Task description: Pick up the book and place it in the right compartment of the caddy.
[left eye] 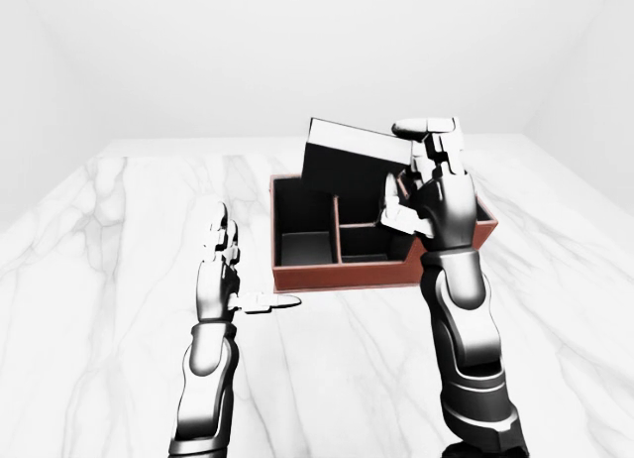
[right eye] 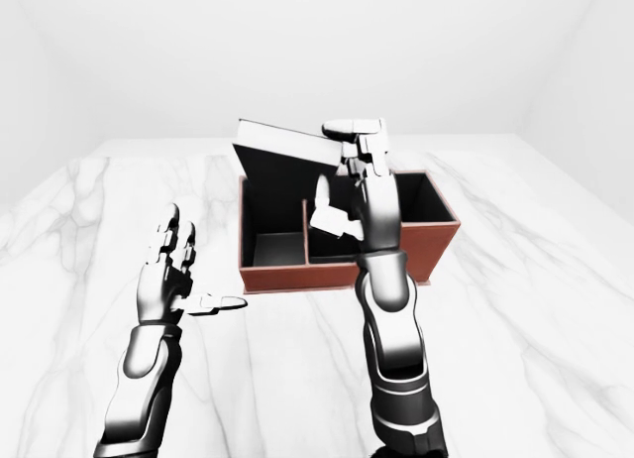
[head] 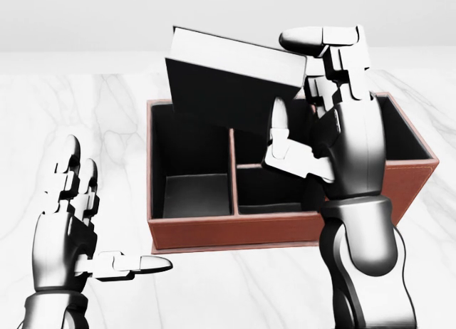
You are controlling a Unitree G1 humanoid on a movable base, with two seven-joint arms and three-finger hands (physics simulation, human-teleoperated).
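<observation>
The book (head: 228, 87) is black with a white page edge. My right hand (head: 299, 80) is shut on its right end, fingers over the top edge and thumb on the dark cover. The book hangs tilted above the caddy (head: 235, 233), its lower left corner over the left and middle compartments. The caddy is a red-brown box with dark compartments, one large at the left and two small in the middle. My right hand and forearm hide most of the right compartment. My left hand (head: 114, 208) is open and empty, to the left of the caddy.
The caddy stands on a white marble table (head: 214, 293) that fills the views. White walls rise beyond the table's top edge (left eye: 198, 146). No other objects show.
</observation>
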